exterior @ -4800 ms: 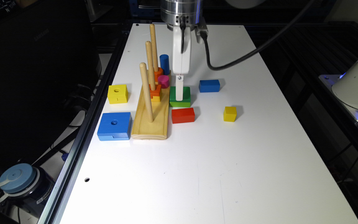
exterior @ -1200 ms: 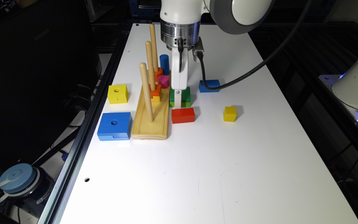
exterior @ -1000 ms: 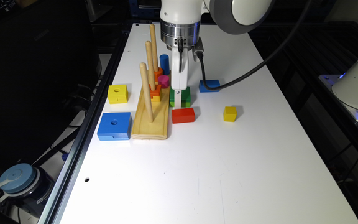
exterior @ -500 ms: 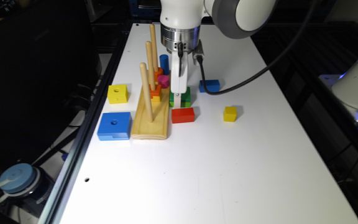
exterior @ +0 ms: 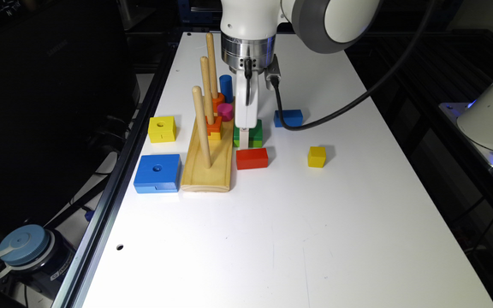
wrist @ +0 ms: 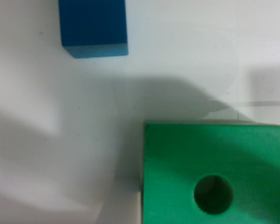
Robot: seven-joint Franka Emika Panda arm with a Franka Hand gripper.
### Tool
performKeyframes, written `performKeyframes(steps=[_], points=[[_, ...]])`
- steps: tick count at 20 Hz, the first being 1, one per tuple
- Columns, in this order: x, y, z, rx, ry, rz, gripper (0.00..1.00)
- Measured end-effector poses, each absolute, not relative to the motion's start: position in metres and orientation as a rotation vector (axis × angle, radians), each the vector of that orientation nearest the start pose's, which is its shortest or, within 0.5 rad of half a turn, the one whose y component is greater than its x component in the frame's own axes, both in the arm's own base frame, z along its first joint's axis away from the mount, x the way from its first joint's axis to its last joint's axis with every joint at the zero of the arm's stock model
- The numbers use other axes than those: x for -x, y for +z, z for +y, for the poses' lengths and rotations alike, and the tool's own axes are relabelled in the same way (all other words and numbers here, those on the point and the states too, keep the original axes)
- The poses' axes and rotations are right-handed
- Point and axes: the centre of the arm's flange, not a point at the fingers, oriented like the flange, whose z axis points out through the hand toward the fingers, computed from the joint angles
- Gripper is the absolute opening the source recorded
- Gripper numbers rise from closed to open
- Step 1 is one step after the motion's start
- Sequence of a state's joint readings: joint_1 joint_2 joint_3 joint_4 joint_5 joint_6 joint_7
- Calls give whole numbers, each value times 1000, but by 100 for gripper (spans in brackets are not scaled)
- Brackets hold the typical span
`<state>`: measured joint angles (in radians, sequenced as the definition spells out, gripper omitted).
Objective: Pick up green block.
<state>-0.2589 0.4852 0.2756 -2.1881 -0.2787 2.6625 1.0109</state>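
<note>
The green block (exterior: 256, 134) lies on the white table between the wooden peg board and a small blue block. It has a dark green top and a lime-green lower band. My gripper (exterior: 245, 133) reaches straight down onto the side of the block nearest the peg board and hides part of it. In the wrist view the green block (wrist: 210, 172) is very close, its round centre hole facing the camera. That view does not tell me whether the gripper holds the block.
The wooden peg board (exterior: 208, 171) with three upright pegs stands just beside the gripper. A red block (exterior: 251, 158), a small blue block (exterior: 288, 118) and a yellow cube (exterior: 316, 156) lie close by. Yellow (exterior: 161, 128) and blue (exterior: 157, 172) holed blocks sit near the table's edge on the exterior view's left.
Since the oldest frame the gripper has come down from above the green block to its level. Over the last second it has barely moved, and the green block stays in place.
</note>
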Motion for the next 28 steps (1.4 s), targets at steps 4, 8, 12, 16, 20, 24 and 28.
performKeyframes(steps=[4, 8, 12, 16, 20, 24, 28], points=[[-556, 171, 21, 2899, -30, 1189, 100], [-556, 171, 21, 2899, -30, 1189, 100], [-556, 171, 21, 2899, -30, 1189, 100], [-556, 171, 21, 2899, -30, 1189, 100], [-556, 171, 21, 2899, -30, 1189, 100], [-556, 171, 21, 2899, -30, 1189, 100], [-556, 171, 21, 2899, -30, 1189, 0]])
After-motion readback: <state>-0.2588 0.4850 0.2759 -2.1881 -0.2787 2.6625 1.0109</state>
